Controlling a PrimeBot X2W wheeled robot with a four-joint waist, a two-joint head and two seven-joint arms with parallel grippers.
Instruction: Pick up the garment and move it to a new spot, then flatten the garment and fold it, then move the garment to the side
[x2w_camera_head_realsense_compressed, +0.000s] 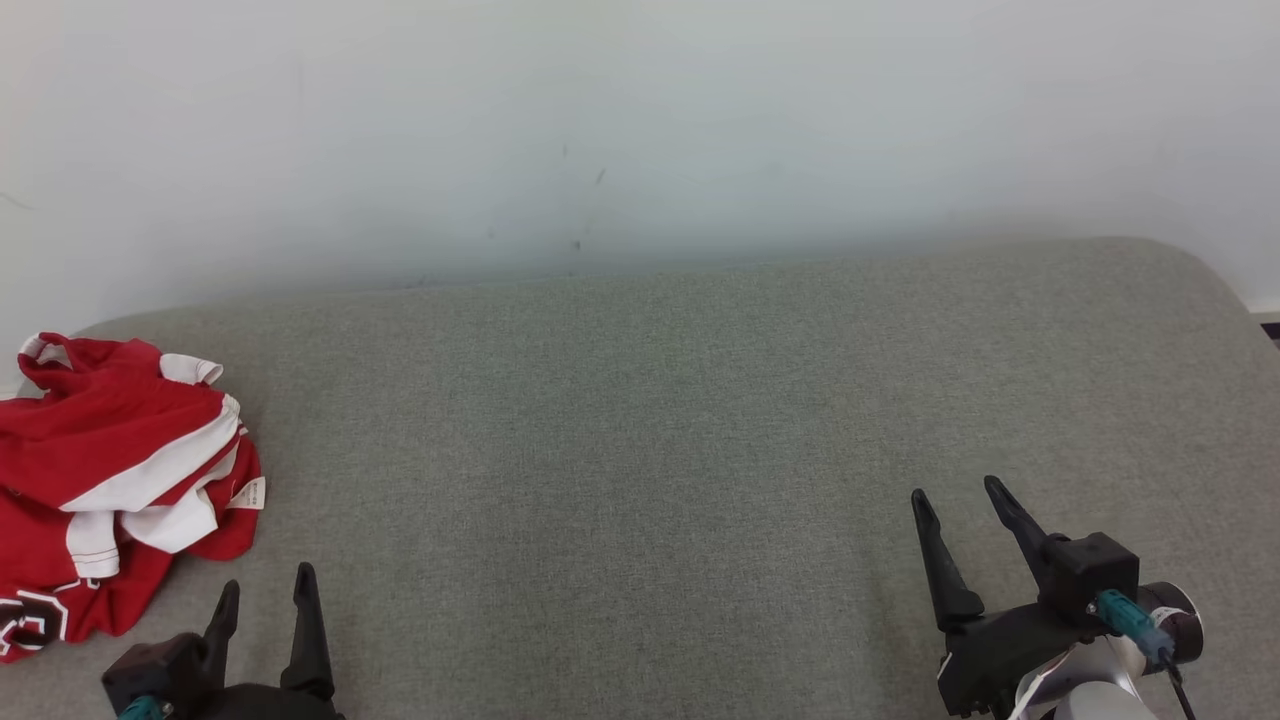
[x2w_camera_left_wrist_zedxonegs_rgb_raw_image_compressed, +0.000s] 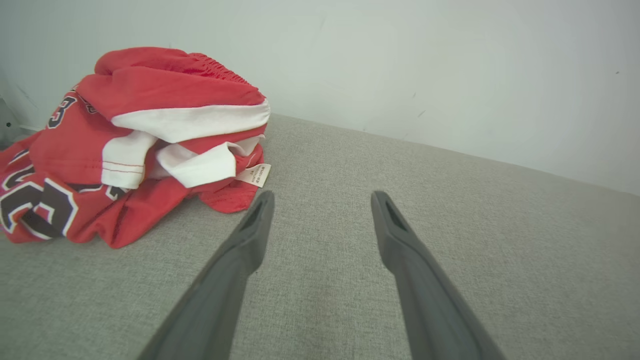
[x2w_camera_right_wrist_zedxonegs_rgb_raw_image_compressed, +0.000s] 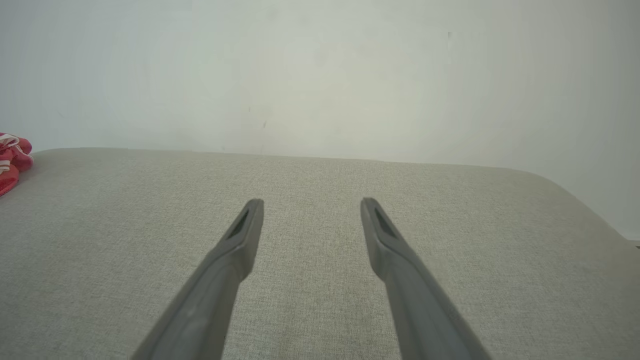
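Observation:
The garment (x2w_camera_head_realsense_compressed: 110, 480) is a red and white jersey with dark lettering, lying crumpled at the far left of the grey cushioned surface (x2w_camera_head_realsense_compressed: 650, 450). In the left wrist view the garment (x2w_camera_left_wrist_zedxonegs_rgb_raw_image_compressed: 135, 145) sits up and to the left of my fingers, with a small white label at its near edge. My left gripper (x2w_camera_head_realsense_compressed: 267, 585) stands open at the lower left, just right of and nearer than the heap, holding nothing. My right gripper (x2w_camera_head_realsense_compressed: 955, 492) is open at the lower right, far from the cloth. A red edge of the garment (x2w_camera_right_wrist_zedxonegs_rgb_raw_image_compressed: 12, 162) shows at the left border of the right wrist view.
A pale wall (x2w_camera_head_realsense_compressed: 640, 130) rises directly behind the cushioned surface. The surface rounds off at its far right corner (x2w_camera_head_realsense_compressed: 1190, 270), where a strip of floor shows. Bare grey fabric stretches between the two grippers.

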